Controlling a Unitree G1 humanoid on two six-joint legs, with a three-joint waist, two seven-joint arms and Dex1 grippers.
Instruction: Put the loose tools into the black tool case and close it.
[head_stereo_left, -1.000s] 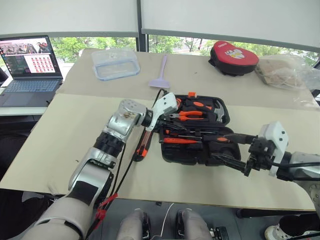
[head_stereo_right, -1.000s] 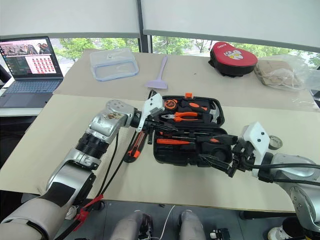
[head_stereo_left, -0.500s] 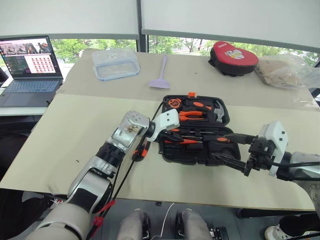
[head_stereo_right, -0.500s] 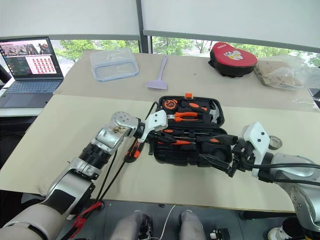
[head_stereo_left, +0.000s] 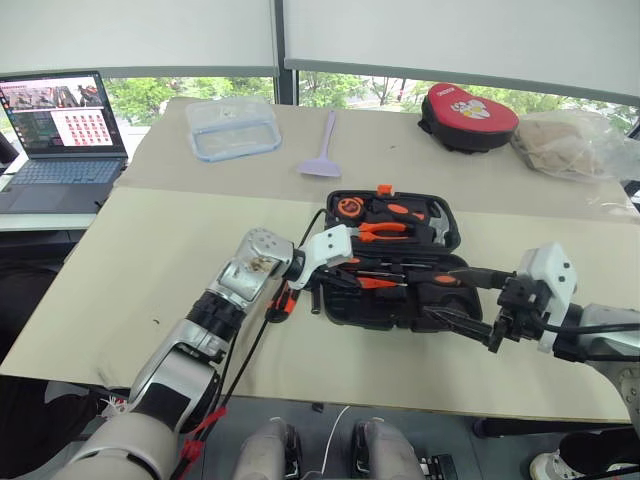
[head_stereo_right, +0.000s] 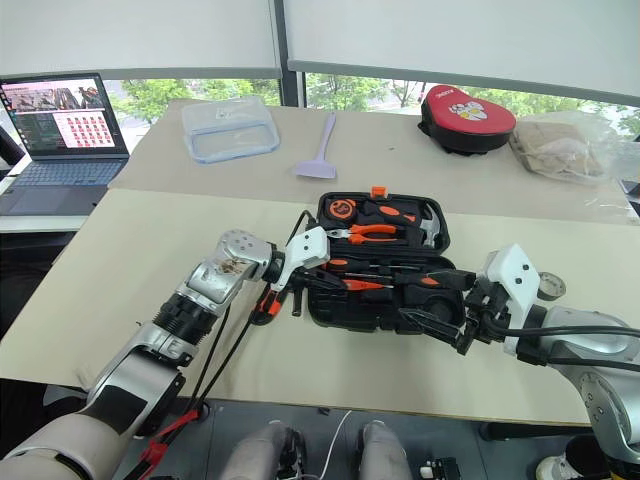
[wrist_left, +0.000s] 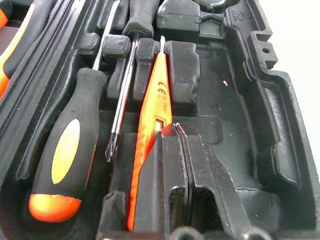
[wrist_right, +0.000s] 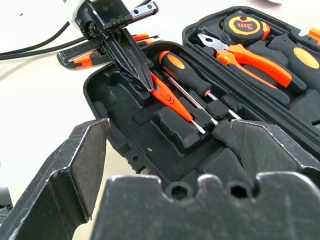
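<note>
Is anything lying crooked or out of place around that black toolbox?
One thing: an orange-and-black utility knife lies loose on the table beside the open black tool case, under the left arm, not in a slot. The left hand, shut, presses on the slim orange screwdriver in the case. A tape roll also sits outside.

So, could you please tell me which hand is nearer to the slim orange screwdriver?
Left. The left hand is shut with its fingertips on the slim orange screwdriver in the case; the right hand hangs open at the case's near right corner, apart from it.
</note>
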